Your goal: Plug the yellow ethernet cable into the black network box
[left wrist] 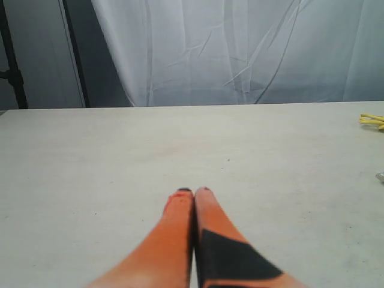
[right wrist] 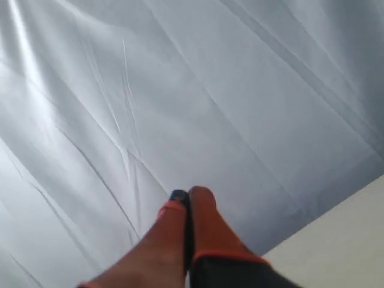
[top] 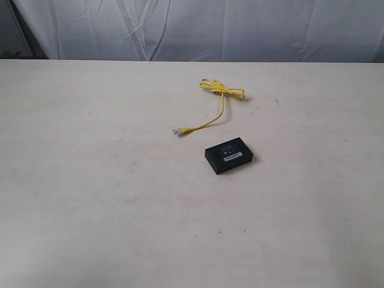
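Observation:
The yellow ethernet cable (top: 217, 102) lies on the table, coiled at its far end, with one clear plug (top: 177, 130) at its near end. Just in front of that plug sits the black network box (top: 228, 155), flat, with white marks on top. Neither arm appears in the exterior view. In the left wrist view my left gripper (left wrist: 193, 192) is shut, orange fingers pressed together high over bare table, and a bit of the yellow cable (left wrist: 372, 120) shows far off at the edge. In the right wrist view my right gripper (right wrist: 186, 195) is shut, pointing up at the curtain.
A pale table (top: 90, 198) fills the exterior view. A white-grey curtain (top: 240, 27) hangs behind its far edge. A dark stand post (left wrist: 12, 60) rises beyond the table corner in the left wrist view.

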